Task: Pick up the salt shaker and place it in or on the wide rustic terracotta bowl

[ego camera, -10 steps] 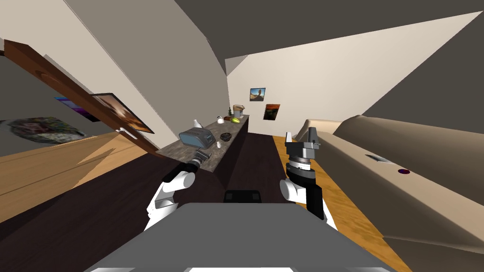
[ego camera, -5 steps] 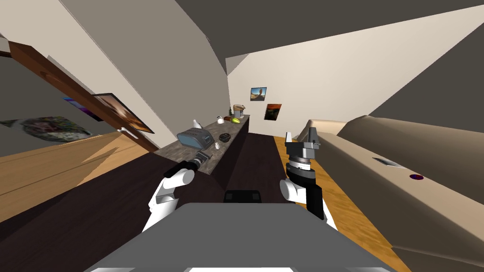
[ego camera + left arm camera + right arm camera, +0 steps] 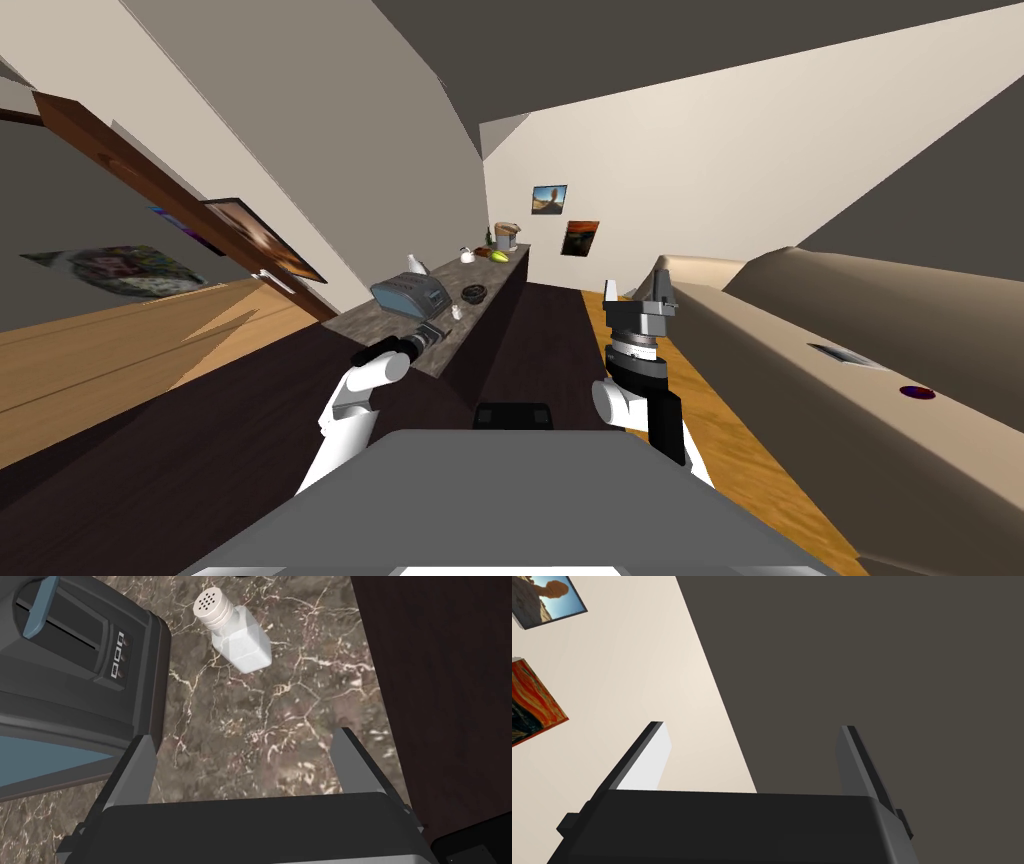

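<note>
The left gripper (image 3: 243, 741) is hovering, fingers spread wide, over the brown white-veined marble countertop (image 3: 280, 701); just ahead the white salt shaker with a perforated cap (image 3: 240, 641) is standing on it, near the dark grey and blue toaster (image 3: 75, 676); the right gripper (image 3: 752, 730) is hanging raised, fingers equally wide.

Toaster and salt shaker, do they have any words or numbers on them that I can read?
No words or numbers can be read.
Toaster: its three small buttons carry marks too small to read.
Salt shaker: plain white, only holes in its cap, no label.
</note>
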Tool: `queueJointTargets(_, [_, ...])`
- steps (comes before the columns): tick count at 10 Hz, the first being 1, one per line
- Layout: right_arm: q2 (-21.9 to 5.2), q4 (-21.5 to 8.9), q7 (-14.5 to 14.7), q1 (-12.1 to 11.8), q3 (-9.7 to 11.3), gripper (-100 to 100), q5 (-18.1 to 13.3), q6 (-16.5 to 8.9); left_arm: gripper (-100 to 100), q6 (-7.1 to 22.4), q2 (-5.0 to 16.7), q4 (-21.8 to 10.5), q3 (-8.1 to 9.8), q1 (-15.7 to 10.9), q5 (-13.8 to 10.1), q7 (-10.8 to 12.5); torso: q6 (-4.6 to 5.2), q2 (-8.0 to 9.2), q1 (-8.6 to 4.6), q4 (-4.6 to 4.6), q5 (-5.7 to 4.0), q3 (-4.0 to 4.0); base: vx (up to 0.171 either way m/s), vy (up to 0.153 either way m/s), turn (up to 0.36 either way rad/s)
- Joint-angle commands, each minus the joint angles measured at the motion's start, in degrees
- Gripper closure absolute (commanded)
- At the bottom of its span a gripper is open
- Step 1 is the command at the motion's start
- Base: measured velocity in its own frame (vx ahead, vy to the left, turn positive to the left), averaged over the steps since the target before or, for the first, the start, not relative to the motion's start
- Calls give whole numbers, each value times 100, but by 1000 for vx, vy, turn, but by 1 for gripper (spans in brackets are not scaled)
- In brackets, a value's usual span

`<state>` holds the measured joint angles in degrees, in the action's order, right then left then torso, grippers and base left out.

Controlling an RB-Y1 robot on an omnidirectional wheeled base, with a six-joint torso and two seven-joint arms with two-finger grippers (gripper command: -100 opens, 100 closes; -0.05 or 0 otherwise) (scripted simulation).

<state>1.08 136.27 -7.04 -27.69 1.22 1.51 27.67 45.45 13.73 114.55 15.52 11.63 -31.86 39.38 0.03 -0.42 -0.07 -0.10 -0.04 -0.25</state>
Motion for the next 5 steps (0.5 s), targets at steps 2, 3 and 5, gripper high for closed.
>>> queueJointTargets(2, [0,0,0,0,0,0,0,0,-100,456,89,-181,103,-176,-159,169,0,-5,3,0,1,-2,79,-27,35])
queueJointTargets(3, [0,0,0,0,0,0,0,0,-100,628,153,-335,186,-333,-273,312,0,1,7,0,1,0,77,-18,44])
queueJointTargets(5, [0,0,0,0,0,0,0,0,-100,968,218,-488,267,-489,-383,451,-1,3,9,0,2,1,74,-24,35])
